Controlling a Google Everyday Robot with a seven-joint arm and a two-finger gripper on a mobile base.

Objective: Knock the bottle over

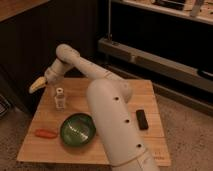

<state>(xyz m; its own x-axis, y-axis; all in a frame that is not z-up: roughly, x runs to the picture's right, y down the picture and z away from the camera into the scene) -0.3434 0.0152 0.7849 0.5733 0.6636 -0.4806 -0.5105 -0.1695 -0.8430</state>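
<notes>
The small clear-whitish bottle [60, 98] with a narrow neck and white cap stands upright on the left part of the wooden table [150, 92]. My gripper [36, 86] is at the end of the white arm, to the left of the bottle and slightly above it, near the table's left edge. It does not touch the bottle. The big white arm [112, 115] runs across the middle of the table and hides what is behind it.
A green bowl [78, 131] sits in front of the bottle, near the table's front. An orange-red carrot-like item [45, 133] lies left of the bowl. A black flat object [142, 119] lies on the right side. Dark cabinets stand behind.
</notes>
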